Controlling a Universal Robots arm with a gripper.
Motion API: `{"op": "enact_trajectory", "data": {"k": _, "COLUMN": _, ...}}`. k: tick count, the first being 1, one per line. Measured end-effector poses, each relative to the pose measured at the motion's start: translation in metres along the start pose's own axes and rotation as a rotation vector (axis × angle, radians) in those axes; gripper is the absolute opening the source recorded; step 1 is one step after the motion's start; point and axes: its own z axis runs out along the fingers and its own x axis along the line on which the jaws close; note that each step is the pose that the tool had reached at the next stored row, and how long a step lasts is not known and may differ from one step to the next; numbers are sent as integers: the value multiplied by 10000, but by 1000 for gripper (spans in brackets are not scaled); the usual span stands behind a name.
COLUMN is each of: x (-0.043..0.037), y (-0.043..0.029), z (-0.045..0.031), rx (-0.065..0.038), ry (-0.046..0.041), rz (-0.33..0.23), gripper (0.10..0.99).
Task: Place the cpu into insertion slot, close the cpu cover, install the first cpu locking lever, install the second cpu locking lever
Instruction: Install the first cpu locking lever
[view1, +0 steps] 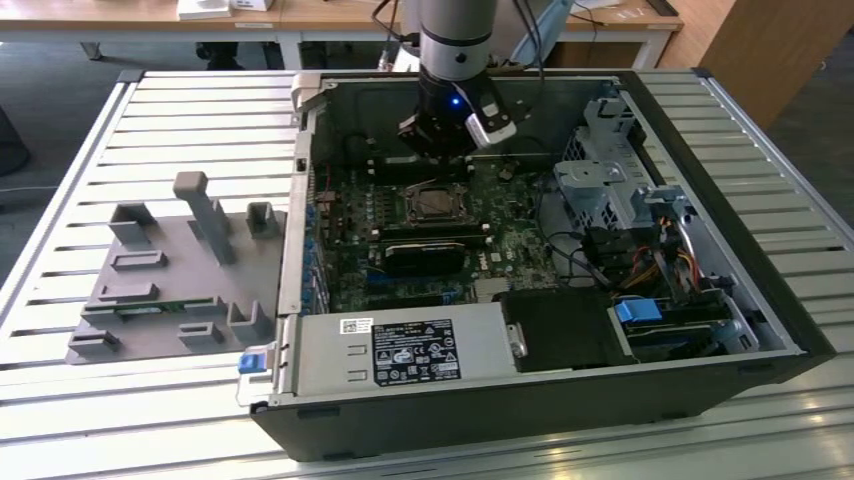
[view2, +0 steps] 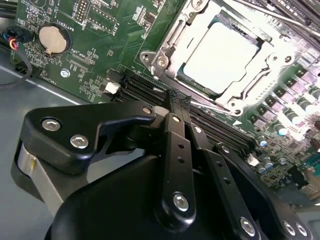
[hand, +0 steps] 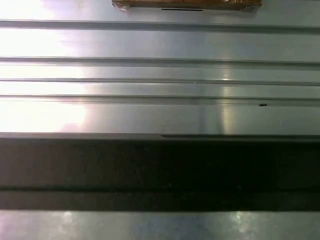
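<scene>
The cpu (view2: 222, 55) sits in the insertion slot (view2: 172, 50) under the closed cpu cover (view2: 272, 62). Gripper (view2: 176, 102) fingers pressed together, empty, beside the socket; whether the levers are latched cannot be told.

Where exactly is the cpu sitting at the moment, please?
The cpu lies in the insertion slot on the green motherboard, framed by the cpu cover in the second wrist view, just beyond the pincer.

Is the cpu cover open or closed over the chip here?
Closed: in the second wrist view the cpu cover lies flat around the cpu.
</scene>
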Motion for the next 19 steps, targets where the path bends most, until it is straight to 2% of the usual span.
{"op": "enact_trajectory", "data": {"k": 10, "x": -32, "y": 10, "z": 83, "rx": 19, "ry": 9, "rz": 2, "gripper": 106}}
{"op": "enact_trajectory", "data": {"k": 17, "x": -39, "y": 17, "z": 117, "rx": 143, "ry": 12, "rz": -1, "gripper": 106}}
{"op": "enact_trajectory", "data": {"k": 19, "x": -39, "y": 17, "z": 116, "rx": 151, "ry": 12, "rz": -2, "gripper": 106}}
